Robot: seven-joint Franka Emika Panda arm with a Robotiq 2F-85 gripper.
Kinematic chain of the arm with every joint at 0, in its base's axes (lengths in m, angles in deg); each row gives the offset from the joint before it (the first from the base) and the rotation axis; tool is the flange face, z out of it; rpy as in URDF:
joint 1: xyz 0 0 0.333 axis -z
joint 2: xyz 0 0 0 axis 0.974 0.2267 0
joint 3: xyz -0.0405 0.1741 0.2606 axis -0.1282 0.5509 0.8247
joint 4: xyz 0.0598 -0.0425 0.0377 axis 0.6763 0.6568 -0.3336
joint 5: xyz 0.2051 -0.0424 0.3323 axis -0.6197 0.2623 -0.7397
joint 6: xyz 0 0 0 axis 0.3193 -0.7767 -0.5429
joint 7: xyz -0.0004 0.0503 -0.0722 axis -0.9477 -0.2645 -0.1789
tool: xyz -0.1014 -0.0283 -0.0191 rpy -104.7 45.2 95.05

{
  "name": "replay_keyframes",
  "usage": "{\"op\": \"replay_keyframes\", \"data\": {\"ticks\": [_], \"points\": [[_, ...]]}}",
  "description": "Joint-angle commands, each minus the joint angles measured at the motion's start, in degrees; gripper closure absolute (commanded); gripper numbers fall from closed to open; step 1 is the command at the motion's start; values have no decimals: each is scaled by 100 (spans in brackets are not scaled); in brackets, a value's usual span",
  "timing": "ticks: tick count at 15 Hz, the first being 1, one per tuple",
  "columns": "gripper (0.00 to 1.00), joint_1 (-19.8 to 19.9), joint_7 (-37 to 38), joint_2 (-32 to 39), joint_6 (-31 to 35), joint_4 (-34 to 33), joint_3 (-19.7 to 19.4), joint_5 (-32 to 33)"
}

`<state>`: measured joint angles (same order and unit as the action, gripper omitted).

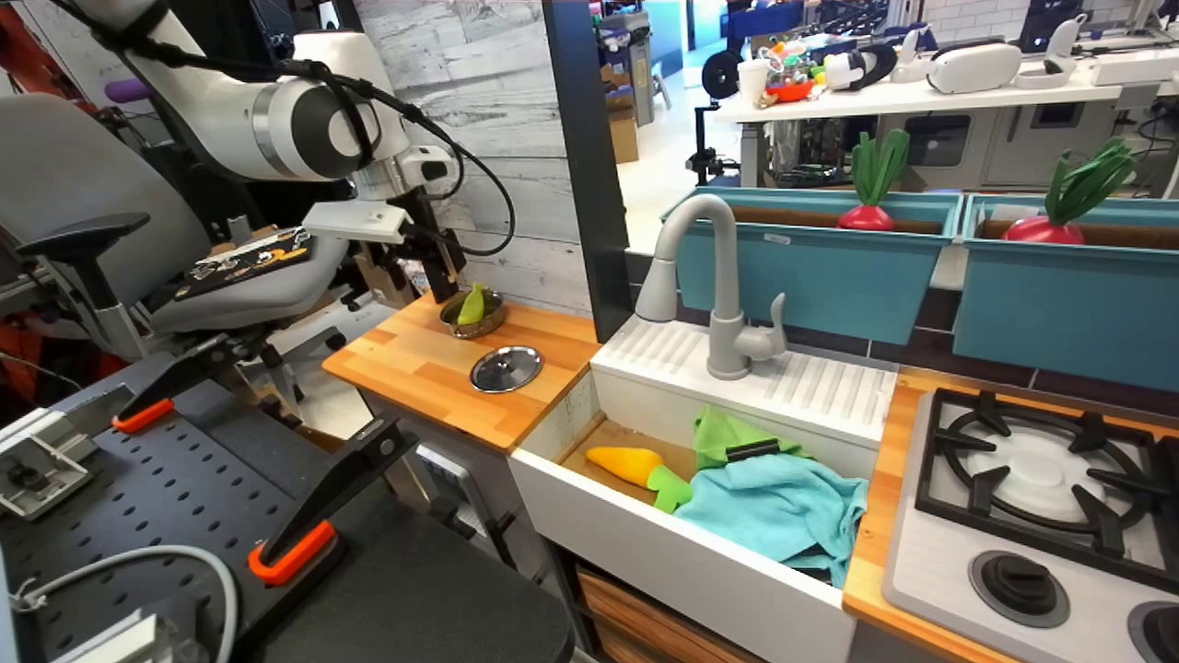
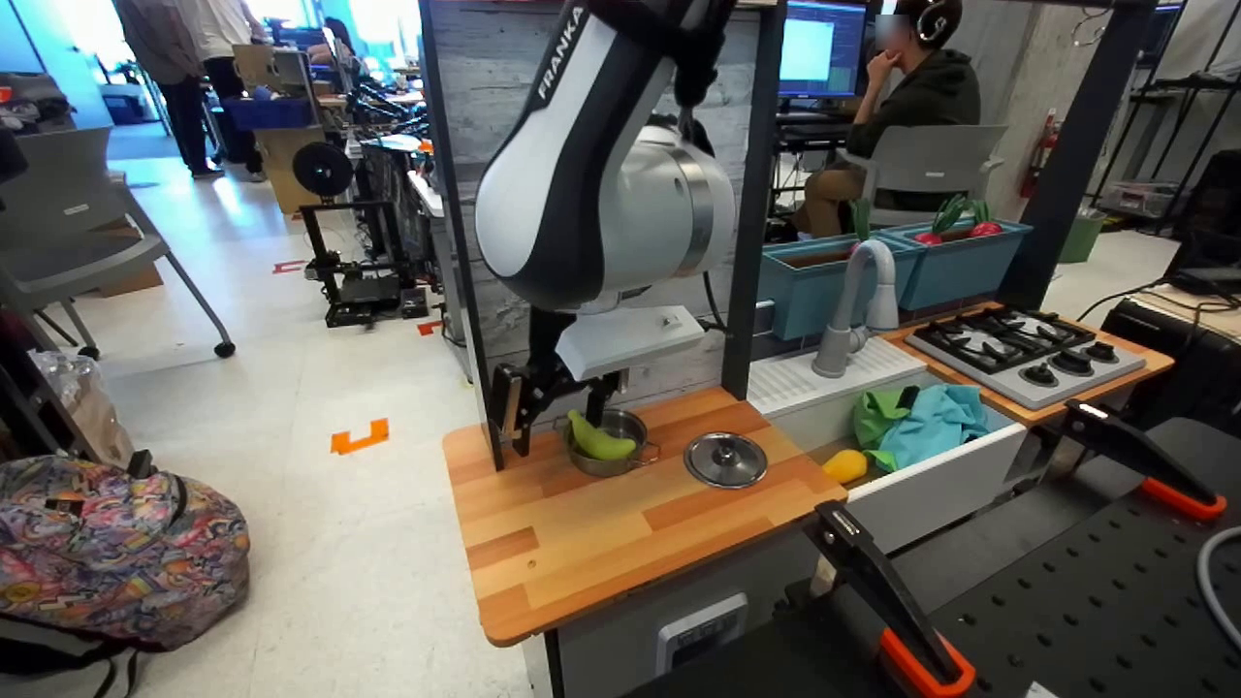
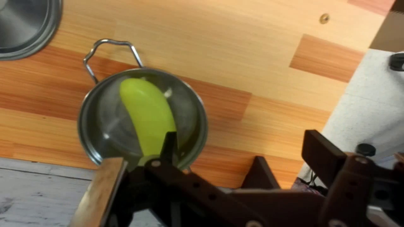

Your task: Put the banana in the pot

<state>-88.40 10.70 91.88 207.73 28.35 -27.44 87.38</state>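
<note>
The yellow-green banana (image 3: 148,110) lies inside the silver pot (image 3: 202,126), its stem end propped up at the pot's wall; in the wrist view a finger hides that end. The banana also shows in both exterior views (image 1: 472,306) (image 2: 599,443), and so does the pot (image 1: 477,331) (image 2: 607,468), which stands upright on the wooden counter near the plank wall. My gripper (image 3: 241,135) is open with nothing between its fingers. In an exterior view the gripper (image 2: 560,425) is above the counter's back corner, one finger over the pot's back side and the other beyond the pot.
A metal lid (image 2: 725,460) lies on the wooden counter (image 2: 582,543) beside the pot. The plank wall (image 1: 497,184) rises close behind the gripper. A white sink (image 1: 682,571) with cloths and a toy vegetable, a faucet (image 1: 723,285) and a stove (image 1: 1041,497) stand further along.
</note>
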Motion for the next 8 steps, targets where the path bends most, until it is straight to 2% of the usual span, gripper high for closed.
{"op": "replay_keyframes", "data": {"ticks": [1,3,4,8], "points": [[0,-2,-263,-839,146,1131,258,-12],[0,-109,-277,-1147,34,1544,316,20],[0,-98,-228,-649,1,892,252,-58],[0,-136,-213,-713,1,986,241,-57]]}}
